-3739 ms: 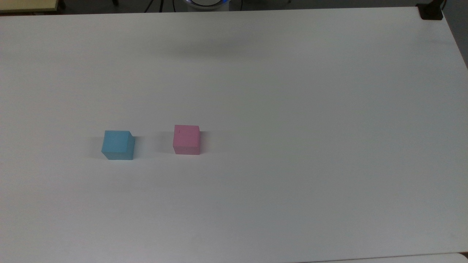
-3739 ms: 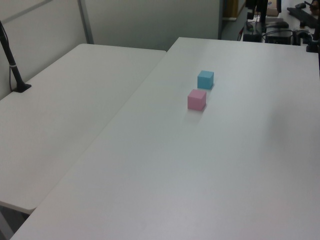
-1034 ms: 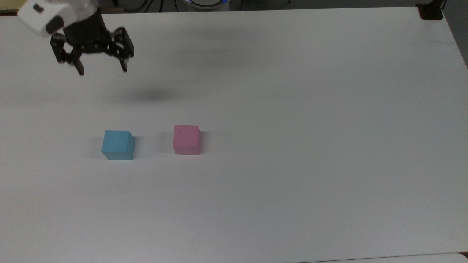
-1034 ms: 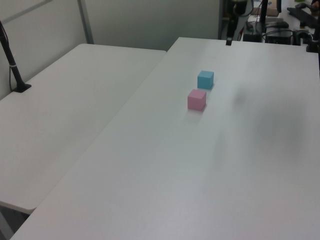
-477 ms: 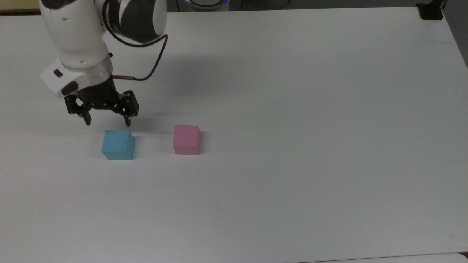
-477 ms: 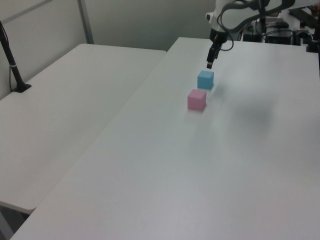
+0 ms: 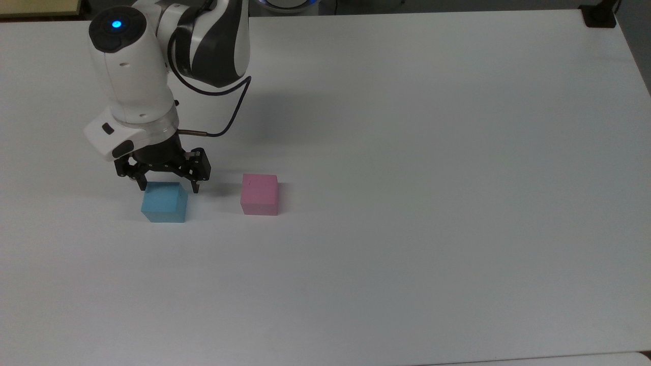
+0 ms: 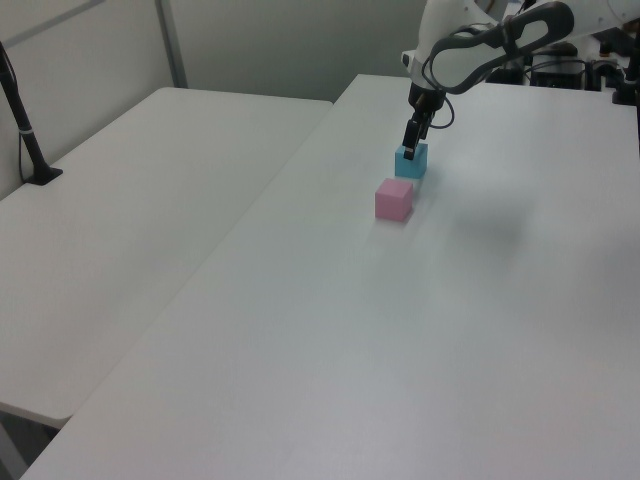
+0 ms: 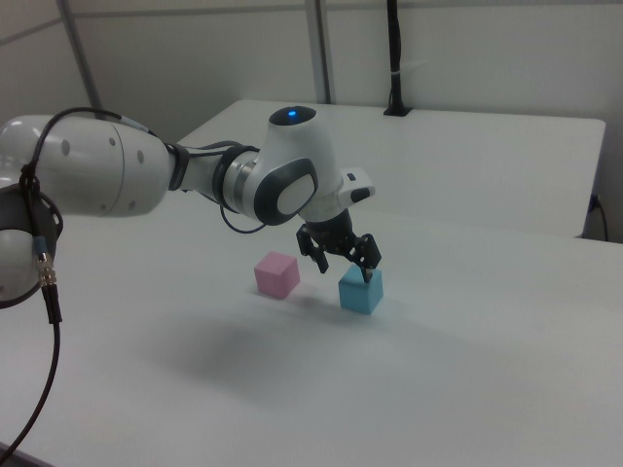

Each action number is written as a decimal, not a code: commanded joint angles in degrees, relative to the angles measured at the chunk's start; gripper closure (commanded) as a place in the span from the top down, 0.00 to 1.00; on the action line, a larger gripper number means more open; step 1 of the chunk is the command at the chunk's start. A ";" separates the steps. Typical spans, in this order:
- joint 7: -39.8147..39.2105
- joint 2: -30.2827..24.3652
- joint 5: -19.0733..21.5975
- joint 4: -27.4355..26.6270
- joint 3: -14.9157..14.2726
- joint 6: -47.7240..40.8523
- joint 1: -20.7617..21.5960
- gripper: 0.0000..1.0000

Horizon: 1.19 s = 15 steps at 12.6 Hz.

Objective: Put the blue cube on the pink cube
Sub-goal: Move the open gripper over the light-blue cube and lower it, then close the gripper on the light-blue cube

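The light blue cube (image 7: 164, 204) (image 8: 411, 163) (image 9: 361, 291) rests on the white table (image 7: 407, 152), to the top view's left of the pink cube (image 7: 260, 194) (image 8: 393, 199) (image 9: 276, 274). The two cubes stand apart with a gap between them. My gripper (image 7: 168, 188) (image 9: 346, 269) hangs open just above the blue cube, one dark finger near each upper side of it, and holds nothing. In the left view the gripper (image 8: 411, 140) points down at the blue cube's near top edge. The pink cube has a tiny dark speck on its top.
The white arm (image 7: 137, 76) reaches in from the top view's upper left, with a dark cable (image 7: 224, 112) looping beside it. A second white table (image 8: 120, 220) adjoins on the left view's left. A black post (image 8: 25, 130) stands on that table.
The gripper has come down and toward the blue cube since half a second ago, and its open fingers now bracket the cube's top. Neither cube has moved.
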 commanded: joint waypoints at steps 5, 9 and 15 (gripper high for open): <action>7.33 0.96 -7.00 -0.51 -0.31 3.80 0.13 0.99; 10.06 3.16 -8.75 -0.34 -0.31 6.00 0.57 0.77; 13.23 -1.39 -9.91 -0.51 1.18 3.56 0.75 0.55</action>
